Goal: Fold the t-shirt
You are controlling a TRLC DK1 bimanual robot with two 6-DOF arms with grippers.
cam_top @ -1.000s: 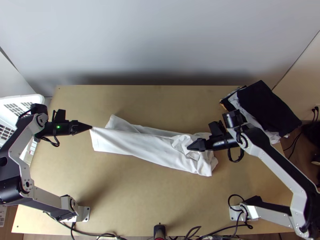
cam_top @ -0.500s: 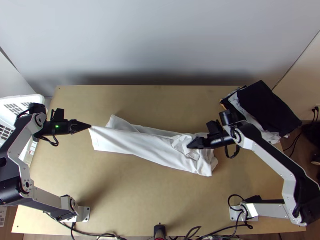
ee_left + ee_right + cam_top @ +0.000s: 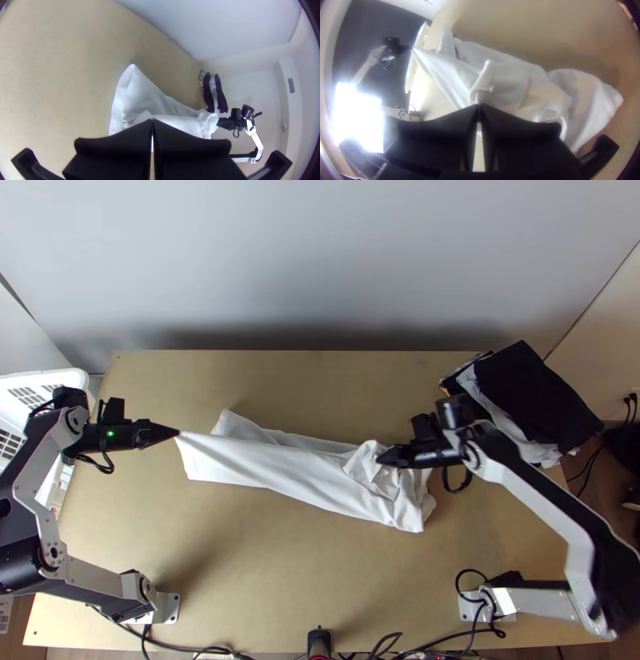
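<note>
Right, from my seat: the pale wall [image 3: 320, 260] fills the top of the frame, fading into shadow along its foot. Below it, my light wooden table [image 3: 272, 572] runs nearly the full width, plain and matte, with darker floor [image 3: 596, 456] past its right side.

And here's the white t-shirt [image 3: 280, 468], lying as a long folded strip from left of middle to right of middle; smooth on the left, bunched and wrinkled at the right end, one flap sticking out at its upper left.

Over to the upper right: a stack of folded clothes [image 3: 532, 396], black on top, grey and white layers poking out beneath. At the left edge there's a white basket [image 3: 68, 377] with slotted sides, beside the table.

Now my grippers. The left gripper [image 3: 178, 432], left of middle, is closed, pinching the shirt's left end, drawn up to a point. The right gripper [image 3: 379, 460], right of middle, is closed too, fingertips together on a raised fold of the bunched end.

Down at the bottom edge, a small black device [image 3: 318, 641] stands at centre, black cables [image 3: 460, 638] curling either side. And in the right wrist view, lower left, a bright glare [image 3: 356, 116] is blazing away!
</note>
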